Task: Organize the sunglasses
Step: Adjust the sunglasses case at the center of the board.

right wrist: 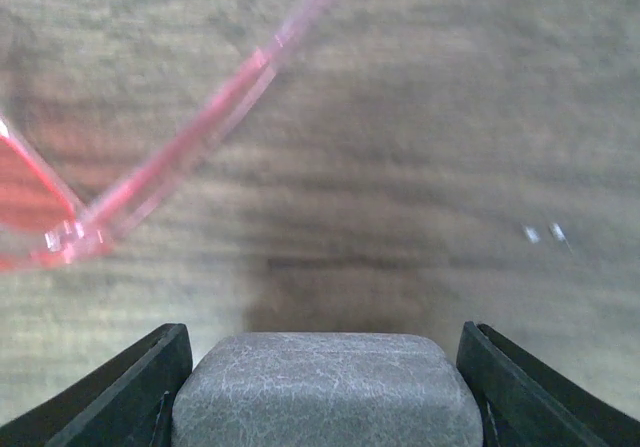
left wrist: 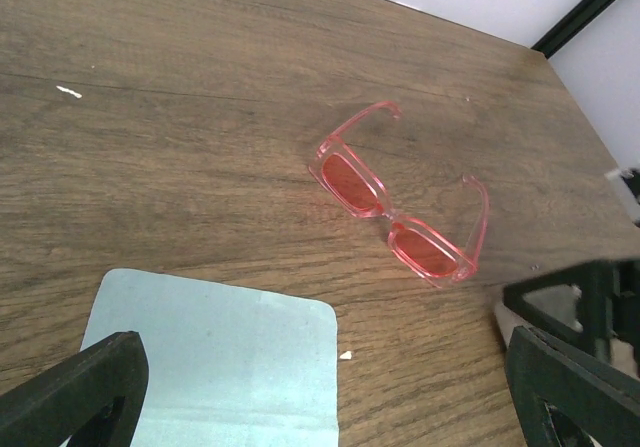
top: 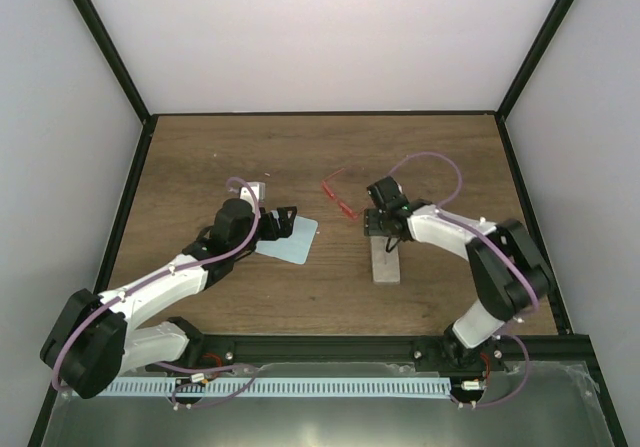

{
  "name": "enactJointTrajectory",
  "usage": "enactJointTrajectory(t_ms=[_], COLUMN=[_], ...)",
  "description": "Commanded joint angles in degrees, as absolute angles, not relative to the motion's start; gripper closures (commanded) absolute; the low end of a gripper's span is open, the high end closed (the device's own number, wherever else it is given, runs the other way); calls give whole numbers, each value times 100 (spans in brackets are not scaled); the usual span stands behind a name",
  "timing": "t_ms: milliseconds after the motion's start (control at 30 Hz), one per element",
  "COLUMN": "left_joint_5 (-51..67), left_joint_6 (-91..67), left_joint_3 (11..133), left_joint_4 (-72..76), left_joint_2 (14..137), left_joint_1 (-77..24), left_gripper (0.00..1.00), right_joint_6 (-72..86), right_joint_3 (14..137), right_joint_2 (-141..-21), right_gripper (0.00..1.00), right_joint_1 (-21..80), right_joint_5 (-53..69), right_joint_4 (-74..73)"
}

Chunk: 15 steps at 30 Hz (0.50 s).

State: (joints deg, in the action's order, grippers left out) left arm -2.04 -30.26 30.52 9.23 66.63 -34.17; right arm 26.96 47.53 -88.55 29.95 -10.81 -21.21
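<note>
The sunglasses [top: 338, 199], a thin red frame with both arms unfolded, lie on the wooden table just left of my right gripper [top: 383, 229]. In the left wrist view the sunglasses [left wrist: 400, 207] rest lenses down, apart from everything. One red arm of the sunglasses [right wrist: 150, 187] shows blurred in the right wrist view. My right gripper [right wrist: 325, 367] is shut on the far end of the grey case [right wrist: 325, 392], a finger on each side. The closed case [top: 385, 263] lies lengthwise on the table. My left gripper [left wrist: 325, 367] hangs open over the pale blue cloth [left wrist: 220, 367].
The pale blue cloth [top: 292, 239] lies flat at centre left, partly under the left wrist. Black frame posts and white walls enclose the table [top: 300, 157]. A metal rail [top: 300, 385] runs along the near edge by the arm bases.
</note>
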Motion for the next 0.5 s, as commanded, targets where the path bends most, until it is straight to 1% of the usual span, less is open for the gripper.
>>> enactJointTrajectory(t_ms=[0, 67, 133, 167, 333, 467], left_joint_5=[-167, -157, -158, -156, -174, -200], left_joint_6=[-3040, -3034, -3032, -3032, -3028, -3021], left_joint_3=[3059, 3059, 3059, 3059, 3050, 3050], left_joint_4=[932, 932, 919, 915, 920, 910], left_joint_2=[6660, 6658, 6654, 6656, 6622, 6618], left_joint_1=[-3428, -3428, -3430, -3426, -3428, -3428], left_gripper=[0, 0, 0, 0, 0, 0], right_joint_6=[2636, 2630, 2646, 2648, 2620, 2516], right_joint_3=[5496, 5499, 5232, 5151, 4657, 4376], right_joint_2=[-9565, -9680, -9507, -9371, -8496, -8176], right_gripper=[31, 15, 4, 1, 0, 0], right_joint_1=[3032, 3032, 3032, 3032, 3041, 3041], right_joint_5=[-1345, -1414, -1410, -1374, -1184, -1165], right_joint_4=[-2149, -2072, -1881, -1836, -1850, -1876])
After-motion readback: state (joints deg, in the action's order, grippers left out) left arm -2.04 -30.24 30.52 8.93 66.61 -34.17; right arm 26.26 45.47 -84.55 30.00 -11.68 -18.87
